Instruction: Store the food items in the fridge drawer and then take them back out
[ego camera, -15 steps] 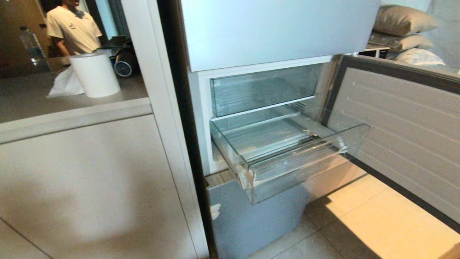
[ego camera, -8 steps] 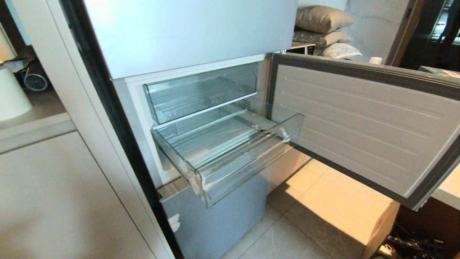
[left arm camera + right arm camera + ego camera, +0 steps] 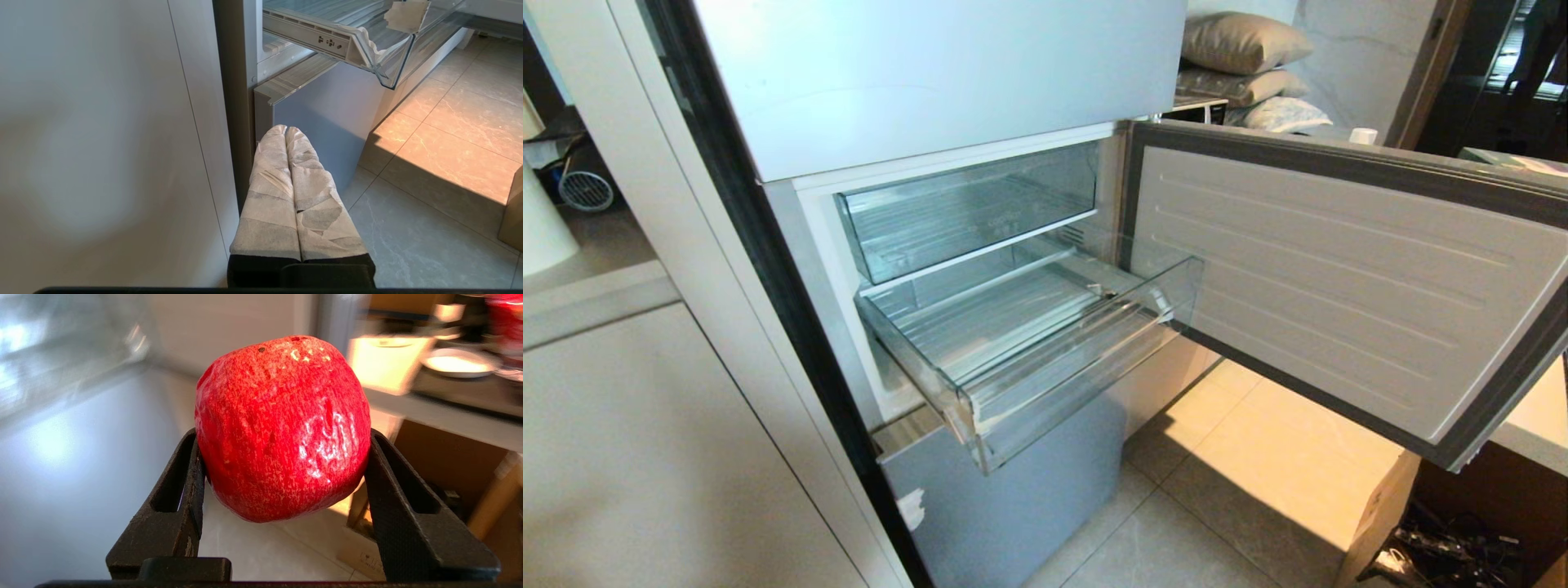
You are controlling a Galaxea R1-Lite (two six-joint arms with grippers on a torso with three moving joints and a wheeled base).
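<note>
Right gripper (image 3: 282,457) pinches red apple (image 3: 282,424) — speckled end away from wrist. Fridge drawer (image 3: 1029,343) pulled out, long axis across fridge (image 3: 931,73). Left gripper (image 3: 286,132) — fingers pressed together.

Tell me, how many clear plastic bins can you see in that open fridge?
2. The upper bin sits pushed in beneath the closed top door. The fridge drawer below it is pulled out and holds nothing. Others may hide behind closed panels.
</note>
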